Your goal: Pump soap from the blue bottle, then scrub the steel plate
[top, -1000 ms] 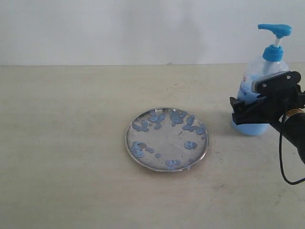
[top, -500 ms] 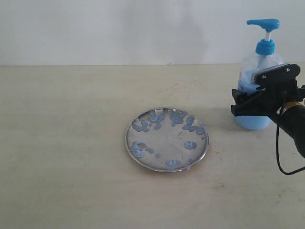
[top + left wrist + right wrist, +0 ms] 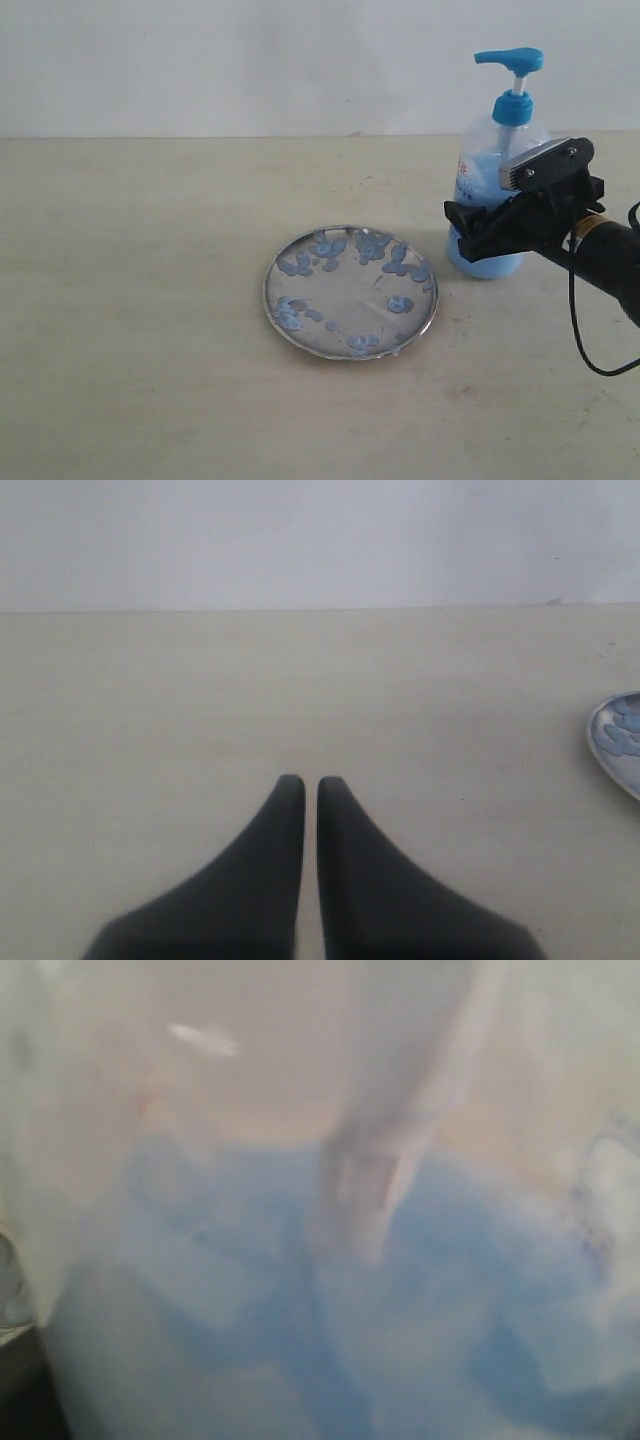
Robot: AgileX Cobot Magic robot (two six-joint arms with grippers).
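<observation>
The bottle (image 3: 492, 160) stands upright, spout toward 9 o'clock; clear, blue soap (image 3: 486, 264) inside. At the plate's (image 3: 350, 290) 2 o'clock the right gripper (image 3: 468, 232) clamps it; the left gripper (image 3: 311, 790) is narrow, empty.

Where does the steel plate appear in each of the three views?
Exterior view: steel plate at centre, left of the blue bottle.
Left wrist view: cut off at the picture's right edge.
Right wrist view: just a sliver at the left edge; the bottle nearly fills it.
Shared landmark: soap blobs on the plate.

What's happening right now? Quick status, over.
Right gripper clamped on the blue bottle, upright beside the steel plate. Left gripper shut, empty, clear of the plate. Soap blobs dot the plate; pump head free, nothing blocking it.
</observation>
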